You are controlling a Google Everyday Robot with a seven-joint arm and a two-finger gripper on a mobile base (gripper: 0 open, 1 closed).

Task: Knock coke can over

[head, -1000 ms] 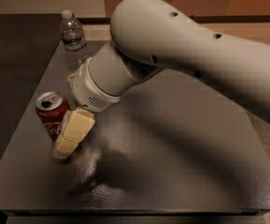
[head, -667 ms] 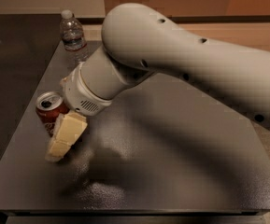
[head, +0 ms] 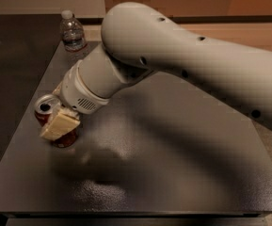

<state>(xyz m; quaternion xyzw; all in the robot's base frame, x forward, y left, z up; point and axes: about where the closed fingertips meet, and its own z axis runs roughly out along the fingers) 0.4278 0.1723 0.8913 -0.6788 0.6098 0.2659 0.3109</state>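
The coke can (head: 46,110) is a small red can with a silver top, standing upright near the left edge of the dark table (head: 173,164). My gripper (head: 58,125) reaches down from the big white arm and sits right against the can's front right side, its cream-coloured finger (head: 59,125) covering most of the can's body. Only the can's top and its lower rim (head: 65,141) show.
A clear plastic water bottle (head: 72,31) stands upright at the table's far left corner. The white arm (head: 187,65) spans the upper right of the view above the table. The table's left edge is close to the can.
The gripper has moved left and toward the can, from beside it to pressing over its front. The can still stands upright in about the same spot.
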